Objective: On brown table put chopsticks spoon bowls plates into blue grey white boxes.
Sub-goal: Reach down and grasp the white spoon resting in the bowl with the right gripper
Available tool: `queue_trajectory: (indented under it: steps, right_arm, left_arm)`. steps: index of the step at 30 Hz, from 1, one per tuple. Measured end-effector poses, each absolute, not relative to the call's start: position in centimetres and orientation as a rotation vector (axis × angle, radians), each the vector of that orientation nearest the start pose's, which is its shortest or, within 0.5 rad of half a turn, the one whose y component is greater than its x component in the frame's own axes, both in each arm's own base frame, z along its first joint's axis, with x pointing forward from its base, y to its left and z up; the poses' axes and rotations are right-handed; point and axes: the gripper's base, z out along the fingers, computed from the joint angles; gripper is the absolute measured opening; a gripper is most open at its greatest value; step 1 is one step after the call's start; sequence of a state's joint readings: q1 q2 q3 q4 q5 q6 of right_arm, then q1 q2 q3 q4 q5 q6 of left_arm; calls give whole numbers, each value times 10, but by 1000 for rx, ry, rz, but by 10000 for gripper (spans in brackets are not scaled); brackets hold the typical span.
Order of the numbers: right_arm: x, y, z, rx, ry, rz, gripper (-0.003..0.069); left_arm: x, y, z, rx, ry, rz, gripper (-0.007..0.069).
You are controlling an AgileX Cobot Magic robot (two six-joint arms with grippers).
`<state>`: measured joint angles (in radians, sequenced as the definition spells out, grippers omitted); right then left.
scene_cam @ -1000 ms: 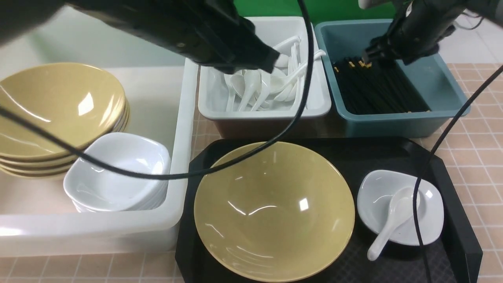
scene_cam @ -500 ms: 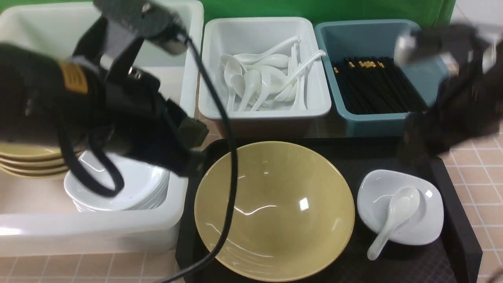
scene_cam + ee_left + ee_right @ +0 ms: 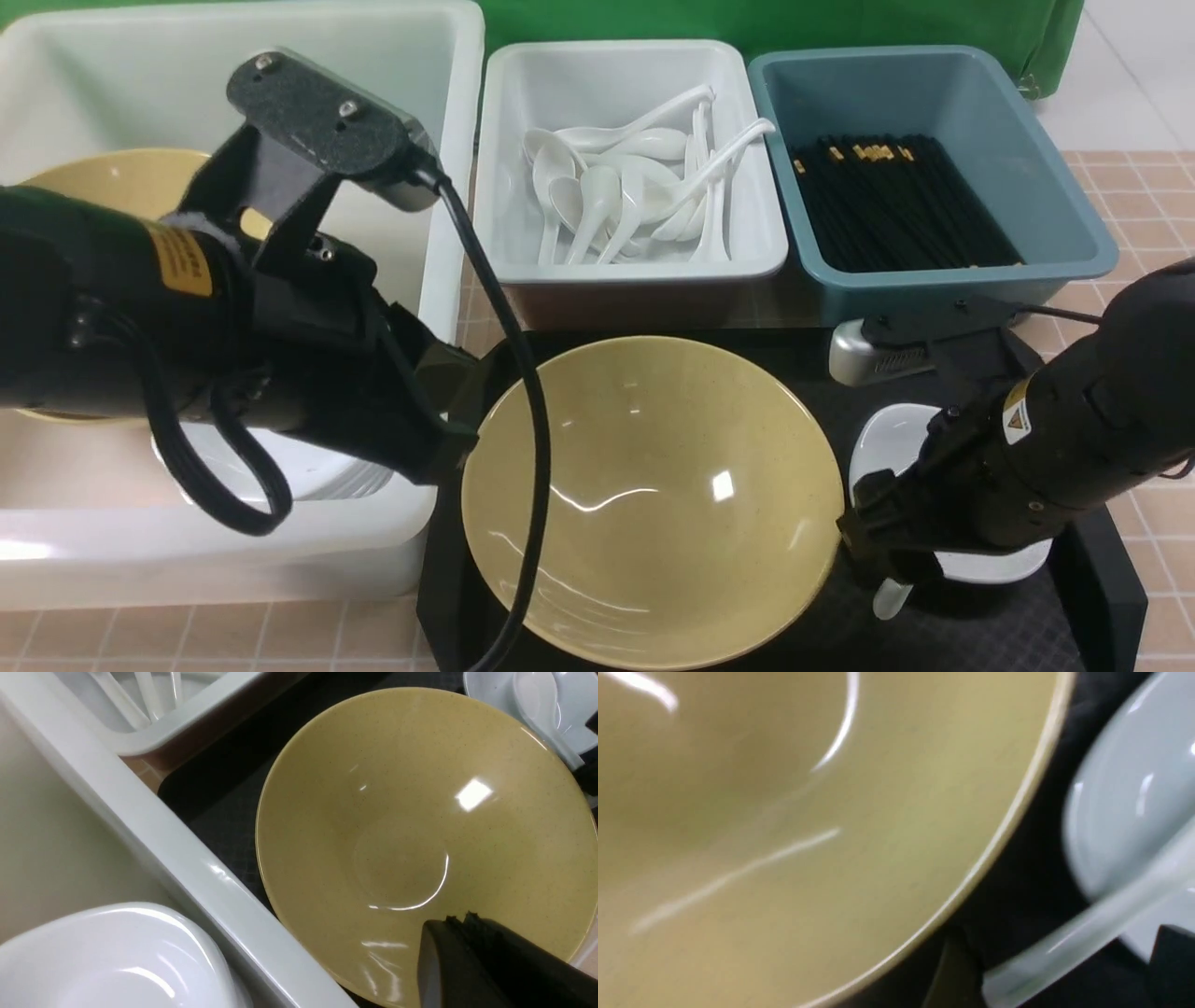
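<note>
Spoon [image 3: 888,598] now lies between the right hand's [image 3: 1057,970] newly lowered fingers.

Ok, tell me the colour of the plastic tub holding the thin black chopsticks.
The plastic tub is teal-blue, inside and out; the front view shows it best.

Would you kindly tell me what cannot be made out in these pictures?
Front view: the left arm hides most of the stacked olive-yellow bowls and white dishes in the translucent white tub.
Front view: the right arm covers the white soup spoon, bar its handle tip.
Left wrist view: the edge cuts off the left tool; open or shut is unclear.
</note>
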<state>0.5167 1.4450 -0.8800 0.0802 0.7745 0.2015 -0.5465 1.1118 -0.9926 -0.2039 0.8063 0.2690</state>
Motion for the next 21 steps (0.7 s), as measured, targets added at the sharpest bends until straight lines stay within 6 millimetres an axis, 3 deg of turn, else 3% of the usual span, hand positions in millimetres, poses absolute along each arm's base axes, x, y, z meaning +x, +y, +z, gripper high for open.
queue_trajectory:
  steps: [10,21]
  right_arm:
    - [259,98,209,13,2860,139,537]
    - [289,106,187,87,2950,122,537]
  left_arm:
    - [181,-126,340,871,2277,-376,1]
    - [181,-126,340,870,2276,-376,1]
